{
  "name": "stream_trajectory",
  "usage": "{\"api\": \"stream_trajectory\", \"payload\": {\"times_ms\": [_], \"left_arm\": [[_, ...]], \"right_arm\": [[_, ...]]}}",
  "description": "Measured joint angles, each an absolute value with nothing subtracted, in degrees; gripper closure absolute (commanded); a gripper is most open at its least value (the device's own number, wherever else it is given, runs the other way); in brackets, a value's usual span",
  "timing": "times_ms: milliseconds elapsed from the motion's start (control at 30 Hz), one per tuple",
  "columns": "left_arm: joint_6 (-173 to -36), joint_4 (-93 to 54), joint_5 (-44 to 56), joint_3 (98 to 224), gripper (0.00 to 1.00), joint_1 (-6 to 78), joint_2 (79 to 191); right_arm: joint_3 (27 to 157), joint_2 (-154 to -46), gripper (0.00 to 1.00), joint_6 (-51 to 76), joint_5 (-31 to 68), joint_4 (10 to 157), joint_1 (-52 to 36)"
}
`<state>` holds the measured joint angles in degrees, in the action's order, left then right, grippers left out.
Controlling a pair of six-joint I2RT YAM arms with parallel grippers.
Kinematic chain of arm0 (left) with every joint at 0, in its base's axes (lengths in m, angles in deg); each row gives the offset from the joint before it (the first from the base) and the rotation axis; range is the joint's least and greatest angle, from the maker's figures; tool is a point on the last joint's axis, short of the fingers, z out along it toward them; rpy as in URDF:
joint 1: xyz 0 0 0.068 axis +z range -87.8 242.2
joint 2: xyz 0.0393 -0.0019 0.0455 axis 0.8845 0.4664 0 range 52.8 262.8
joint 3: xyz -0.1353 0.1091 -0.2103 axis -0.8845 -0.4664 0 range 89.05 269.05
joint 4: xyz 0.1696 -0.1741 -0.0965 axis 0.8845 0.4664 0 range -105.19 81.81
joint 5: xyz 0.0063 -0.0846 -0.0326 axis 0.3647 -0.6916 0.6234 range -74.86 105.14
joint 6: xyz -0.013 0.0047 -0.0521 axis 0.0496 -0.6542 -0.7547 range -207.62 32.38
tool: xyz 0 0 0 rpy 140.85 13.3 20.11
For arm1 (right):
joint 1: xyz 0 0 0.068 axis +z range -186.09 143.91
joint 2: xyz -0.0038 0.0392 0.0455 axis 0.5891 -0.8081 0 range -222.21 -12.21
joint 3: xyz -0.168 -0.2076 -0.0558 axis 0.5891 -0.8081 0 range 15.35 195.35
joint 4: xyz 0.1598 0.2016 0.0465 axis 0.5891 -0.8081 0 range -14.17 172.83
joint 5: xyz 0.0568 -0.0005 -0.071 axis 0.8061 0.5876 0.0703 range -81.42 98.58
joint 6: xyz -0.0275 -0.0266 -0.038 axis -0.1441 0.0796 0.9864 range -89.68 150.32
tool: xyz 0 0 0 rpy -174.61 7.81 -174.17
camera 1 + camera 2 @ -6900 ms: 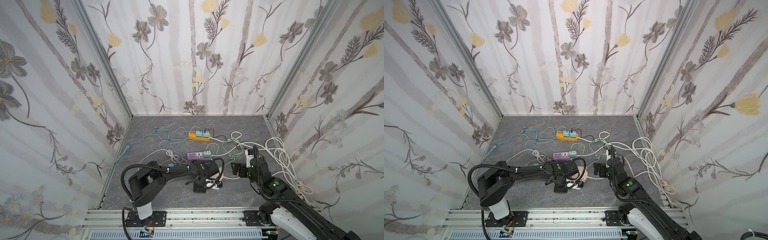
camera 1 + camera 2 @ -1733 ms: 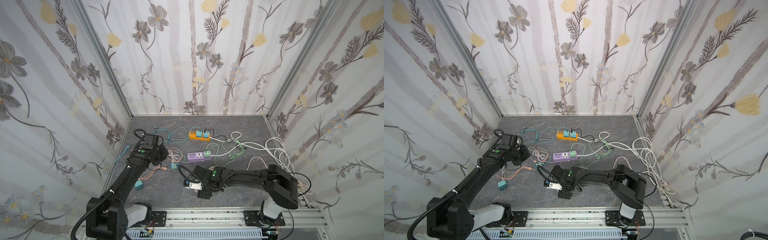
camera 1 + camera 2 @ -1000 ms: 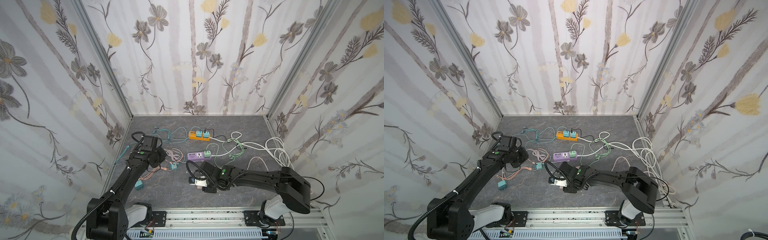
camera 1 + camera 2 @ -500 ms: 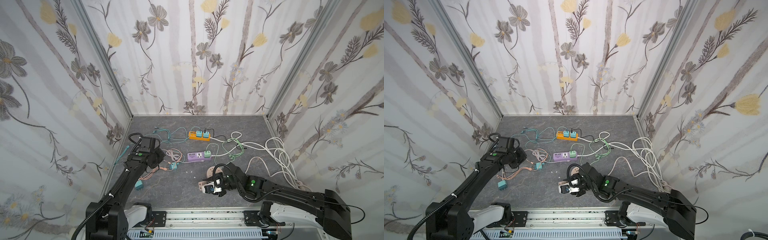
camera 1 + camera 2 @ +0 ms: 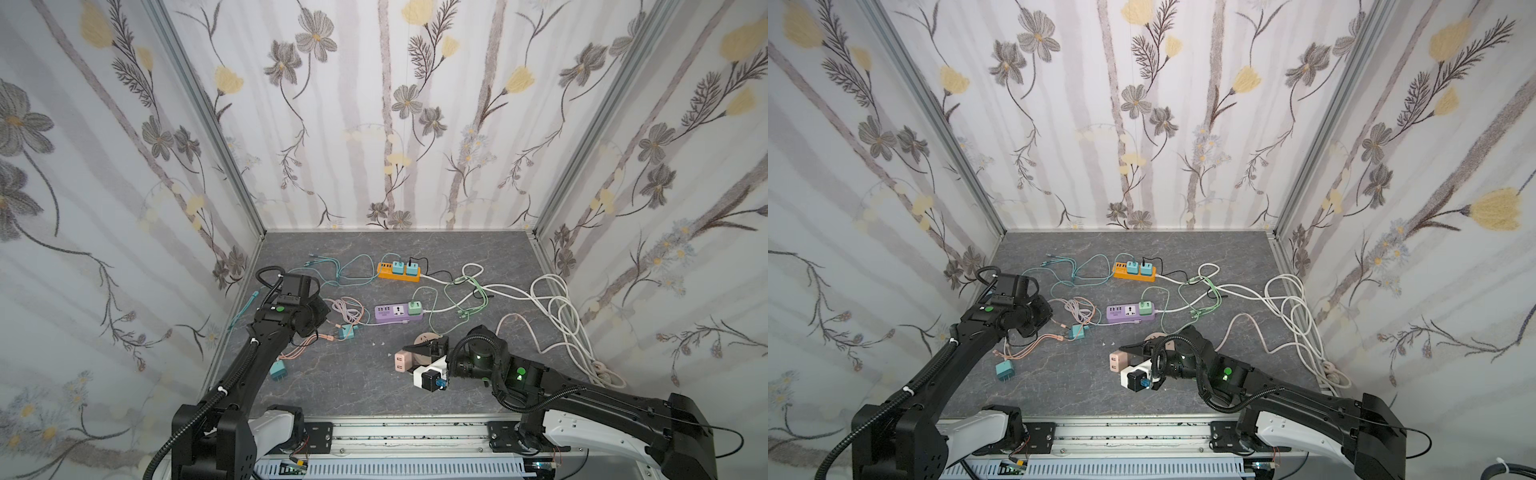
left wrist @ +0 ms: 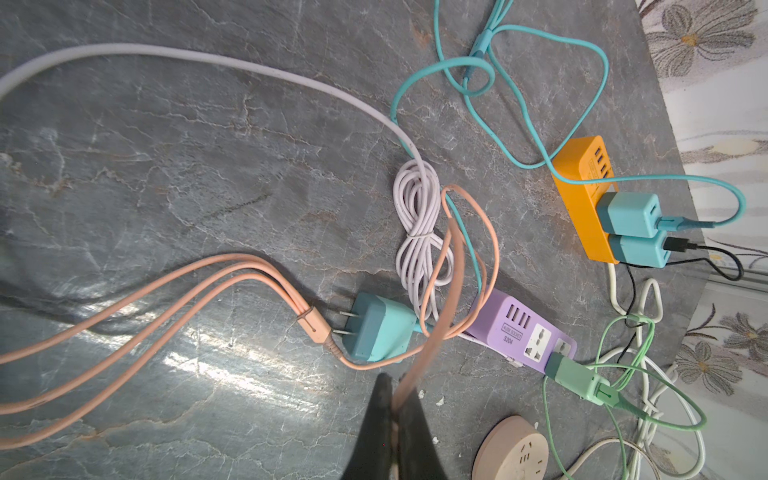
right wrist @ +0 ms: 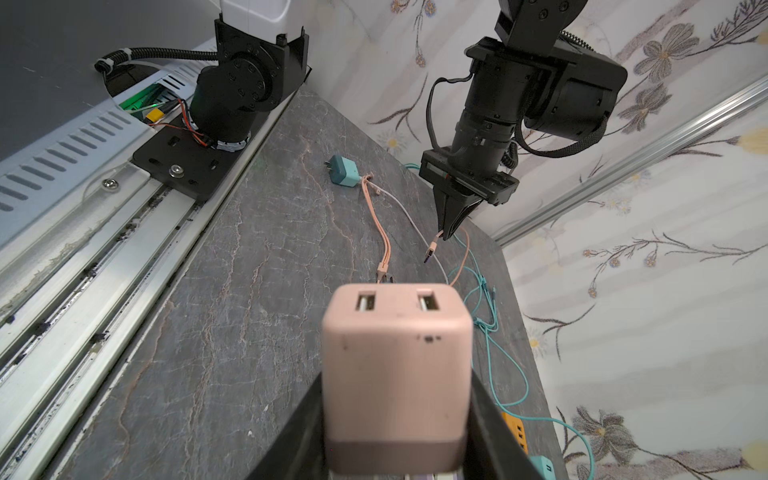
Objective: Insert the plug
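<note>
Since dangling free, treat the USB plug as light, stiff-shelled, likely to swing on its floppy peach cable; better held at the shell. Hangs just below left gripper, pinched shut on that cable. Faces ports of pink charger clamped in right gripper, well apart.

desk: grey veined stone look, smooth, faint sheen
pink charger: matt plastic, scuffed
peach cable: smooth rubbery sheath
rail: brushed metal, grimy
walls: matt flowered covering
</note>
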<state>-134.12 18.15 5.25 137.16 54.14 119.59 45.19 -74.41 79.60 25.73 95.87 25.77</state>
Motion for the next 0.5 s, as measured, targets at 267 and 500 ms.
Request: {"api": "stream_trajectory", "payload": {"times_ms": [267,500], "left_arm": [[-134.1,18.4,5.3,137.7,1.0,54.1,120.6],[-134.1,18.4,5.2,137.8,1.0,54.1,120.9]], "right_arm": [[46.0,-74.6,0.69,88.0,24.4,95.8,27.7],[54.1,-82.4,0.71,81.4,23.5,81.4,25.7]]}}
